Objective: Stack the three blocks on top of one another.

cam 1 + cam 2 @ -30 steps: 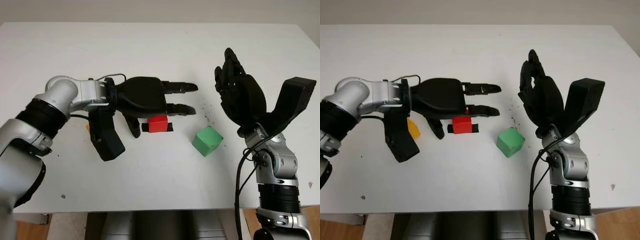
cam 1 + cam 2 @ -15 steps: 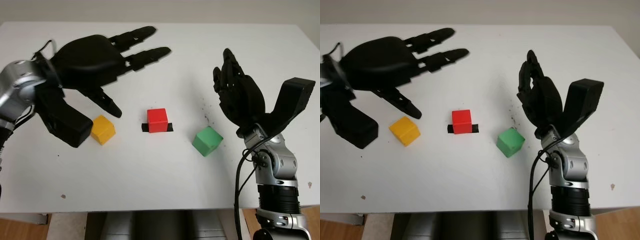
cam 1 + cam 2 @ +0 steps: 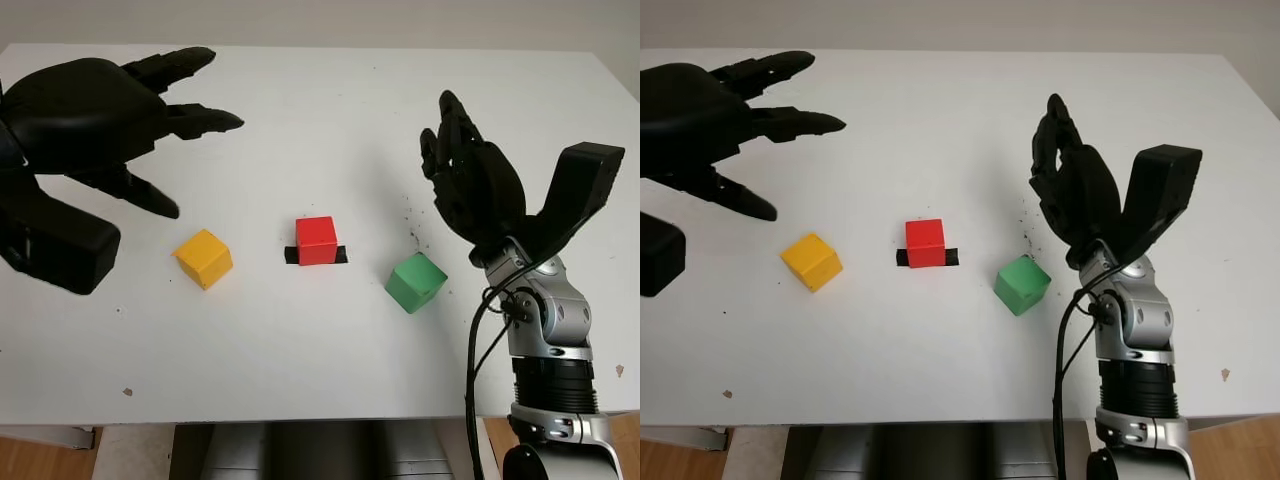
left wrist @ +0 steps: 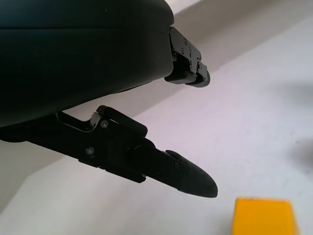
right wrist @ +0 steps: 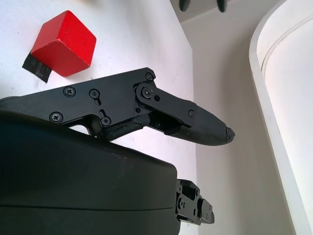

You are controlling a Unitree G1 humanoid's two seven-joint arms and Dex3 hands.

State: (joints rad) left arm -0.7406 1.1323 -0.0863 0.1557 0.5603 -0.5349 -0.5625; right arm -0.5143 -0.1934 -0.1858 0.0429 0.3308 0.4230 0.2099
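1. Since a second ago my left hand [image 3: 95, 110] has lifted off the red block [image 3: 317, 240] and swung back toward the table's far left; it now hangs above the surface, wide and holding nothing. The red block sits where it was, on its black tape mark [image 3: 316, 255].
2. Nearest me: green block [image 3: 415, 282], on the white table [image 3: 320, 350], just in front of my right hand [image 3: 470, 180].
3. Right hand: raised upright over the right side, holding nothing, parked.
4. Yellow block [image 3: 204, 258]: left of the red one, apart from it, below and right of my left hand.
5. Progress: all three blocks lie separately in a rough row, none touching. No stacking done; both placements remain.
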